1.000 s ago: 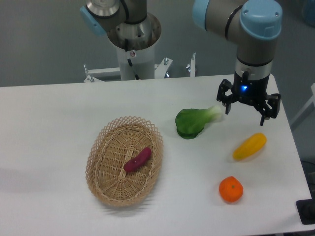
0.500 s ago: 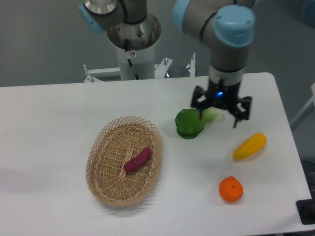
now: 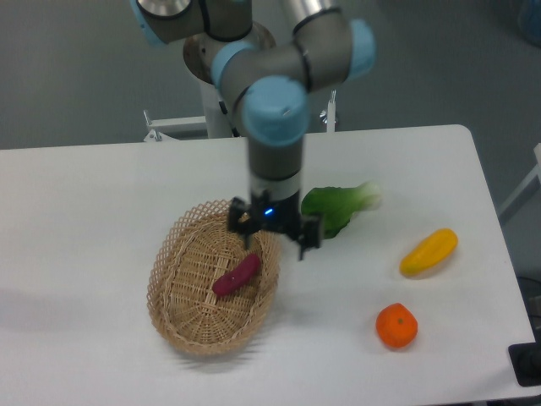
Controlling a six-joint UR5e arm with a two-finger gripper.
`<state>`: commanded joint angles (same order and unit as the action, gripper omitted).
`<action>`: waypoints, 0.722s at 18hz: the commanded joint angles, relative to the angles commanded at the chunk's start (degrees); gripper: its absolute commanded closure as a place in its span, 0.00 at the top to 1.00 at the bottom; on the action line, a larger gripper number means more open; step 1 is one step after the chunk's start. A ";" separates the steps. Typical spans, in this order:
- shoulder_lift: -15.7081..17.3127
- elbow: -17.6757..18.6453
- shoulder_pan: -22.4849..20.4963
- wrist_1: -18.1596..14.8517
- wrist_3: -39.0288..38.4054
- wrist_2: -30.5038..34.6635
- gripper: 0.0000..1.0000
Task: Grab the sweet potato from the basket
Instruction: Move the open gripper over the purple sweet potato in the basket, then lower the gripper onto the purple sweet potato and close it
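The sweet potato [image 3: 237, 276], a small reddish-purple tuber, lies slanted inside the tan wicker basket [image 3: 182, 304] on the white table. My gripper [image 3: 272, 243] hangs over the basket's upper right rim, just above and to the right of the sweet potato. Its fingers are spread apart and hold nothing.
A green leafy vegetable [image 3: 338, 208] lies right of the gripper, partly behind the arm. A yellow elongated vegetable [image 3: 428, 251] and a round orange fruit [image 3: 396, 326] lie at the right side of the table. The robot base [image 3: 228, 76] stands at the back.
The arm has swept left, from above the yellow vegetable at the right, past the green vegetable, to over the basket's right rim. The gripper stays open. The objects have not moved.
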<state>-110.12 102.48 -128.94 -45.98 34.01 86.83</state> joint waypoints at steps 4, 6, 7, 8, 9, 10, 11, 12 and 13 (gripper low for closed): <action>-2.64 0.61 1.76 1.42 4.38 0.70 1.00; -2.82 1.49 2.21 1.60 6.93 2.19 1.00; -2.99 1.76 2.21 1.60 7.64 2.46 1.00; -3.26 1.93 2.29 1.60 8.34 2.46 1.00; -3.61 2.02 2.38 1.60 9.05 2.46 1.00; -4.13 2.02 2.38 1.69 9.40 2.55 1.00; -4.66 1.94 2.38 2.12 9.67 2.46 1.00; -5.01 2.02 2.38 2.74 9.67 2.55 1.00; -5.10 2.37 2.38 3.09 9.67 2.55 1.00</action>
<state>-115.22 104.85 -126.56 -42.89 43.68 89.38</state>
